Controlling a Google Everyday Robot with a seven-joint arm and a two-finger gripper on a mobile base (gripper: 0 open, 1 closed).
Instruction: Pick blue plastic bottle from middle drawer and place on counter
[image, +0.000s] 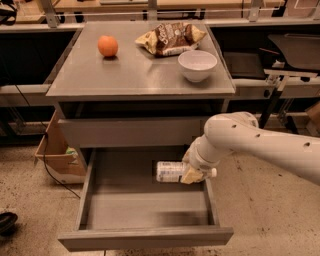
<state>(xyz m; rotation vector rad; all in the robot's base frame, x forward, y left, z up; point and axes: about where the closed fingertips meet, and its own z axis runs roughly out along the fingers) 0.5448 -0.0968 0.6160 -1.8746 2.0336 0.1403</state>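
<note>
Nearest, middle drawer (145, 239) stands pulled open. Over its back right part, gripper (194, 174) is clamped round blue plastic bottle (169, 171). Bottle lies sideways, body sticking out left of gripper, cap right. Beyond, counter (130, 75) carries bowl (198, 64), orange (107, 46), snack bag (171, 37).

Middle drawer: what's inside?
The blue plastic bottle, on its side toward the right rear, with the gripper closed around its cap end. Elsewhere the middle drawer shows bare grey floor. The arm hides the right rear corner.
</note>
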